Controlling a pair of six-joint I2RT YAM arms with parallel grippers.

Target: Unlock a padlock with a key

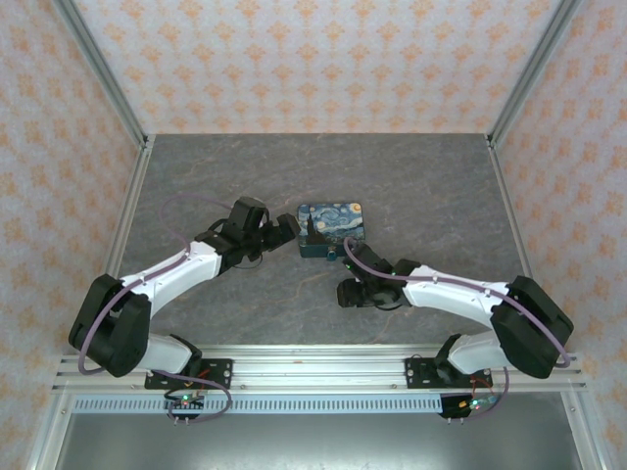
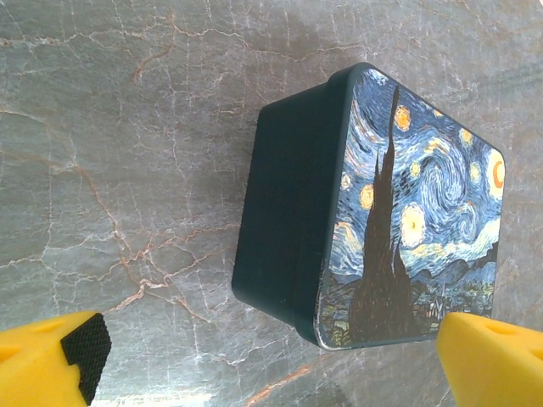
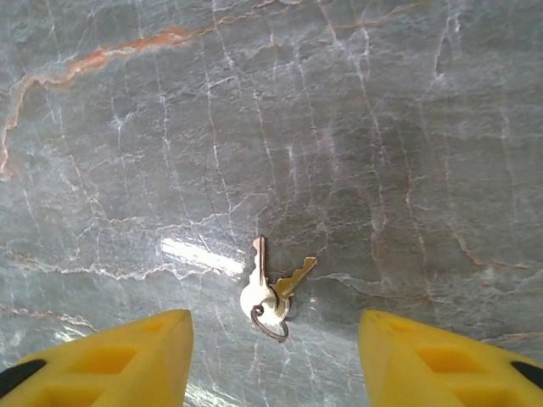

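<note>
The key (image 3: 258,281) is a small silver one lying flat on the marble table, joined by a wire ring to a brass key (image 3: 298,275). My right gripper (image 3: 273,329) hovers over them, open, with its yellow fingers (image 3: 127,360) either side and touching nothing. In the top view the right gripper (image 1: 346,291) sits near the table's front middle. My left gripper (image 2: 267,341) is wide open, with the near corner of the blue night-sky box (image 2: 373,212) just ahead of its yellow fingers (image 2: 51,360). From above, the left gripper (image 1: 285,231) is beside the box (image 1: 331,222). The padlock hangs on the front of the box.
Grey marble table top (image 1: 431,186) with metal frame rails along its left and right edges and patterned walls behind. The box stands mid-table between the two arms. A metal rail (image 1: 313,367) runs across the front by the arm bases.
</note>
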